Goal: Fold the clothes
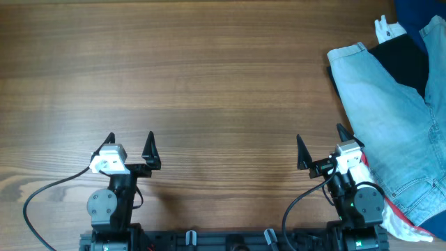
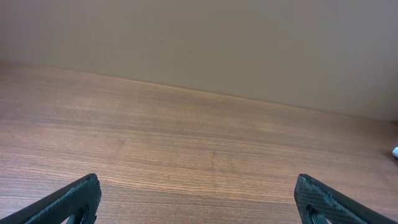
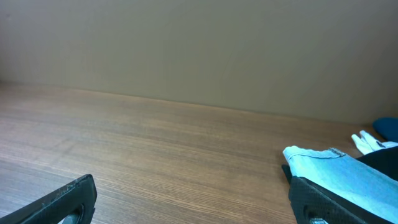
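The light blue denim shorts [image 1: 394, 111] lie spread at the right edge of the table, partly over a black garment [image 1: 404, 59]. In the right wrist view a hemmed corner of the shorts [image 3: 329, 165] shows just past the right finger. My right gripper [image 1: 320, 146] is open and empty, just left of the shorts; its jaws also show in the right wrist view [image 3: 193, 199]. My left gripper [image 1: 130, 148] is open and empty at the front left, far from the shorts. Its wrist view shows only its jaws [image 2: 199, 199] over bare wood.
A dark blue cloth [image 1: 421, 14] and a white tag [image 1: 387, 28] sit at the far right corner. A white and red cloth [image 1: 401, 219] lies by the right arm's base. The wooden table [image 1: 209, 84] stretches left of the pile.
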